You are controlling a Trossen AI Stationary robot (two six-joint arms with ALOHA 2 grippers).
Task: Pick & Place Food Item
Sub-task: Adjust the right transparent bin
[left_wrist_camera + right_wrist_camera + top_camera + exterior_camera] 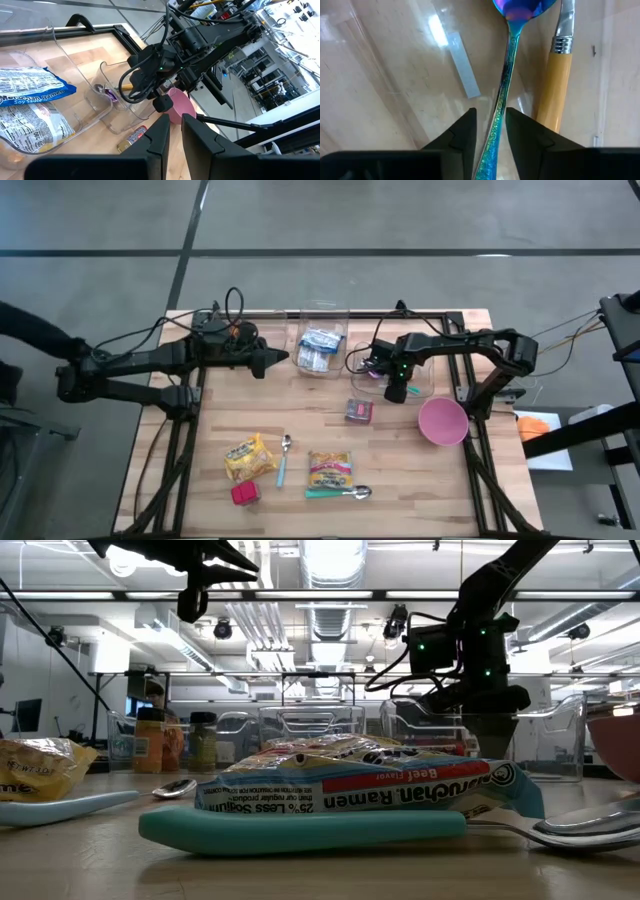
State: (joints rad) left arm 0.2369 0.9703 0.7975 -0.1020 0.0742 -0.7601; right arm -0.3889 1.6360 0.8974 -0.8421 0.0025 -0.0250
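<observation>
Food items lie on the wooden table: two ramen packets (320, 350) in a clear bin, another ramen packet (330, 468) near the front, a yellow packet (250, 457), a small red item (245, 493) and a small dark packet (359, 410). My right gripper (397, 388) points down into a second clear bin (372, 366). Its fingers (466, 131) stand slightly open on either side of an iridescent blue spoon's handle (501, 107). My left gripper (272, 363) hovers left of the ramen bin, pointing toward the table's right. Its fingers (161, 134) are a narrow gap apart, with nothing between them. My right gripper comes from above with its fingers across the blue spoon's handle (498, 125), about halfway along it. A gap shows beside one finger; whether the other finger (520, 131) touches the handle I cannot tell. The spoon lies in the clear bin.
A wooden-handled utensil (555, 85) lies beside the blue spoon in the bin. A pink bowl (443, 421) stands at the right. Two teal-handled spoons (283, 460) (335, 493) lie near the front packets. A black frame rail runs along the table's far edge.
</observation>
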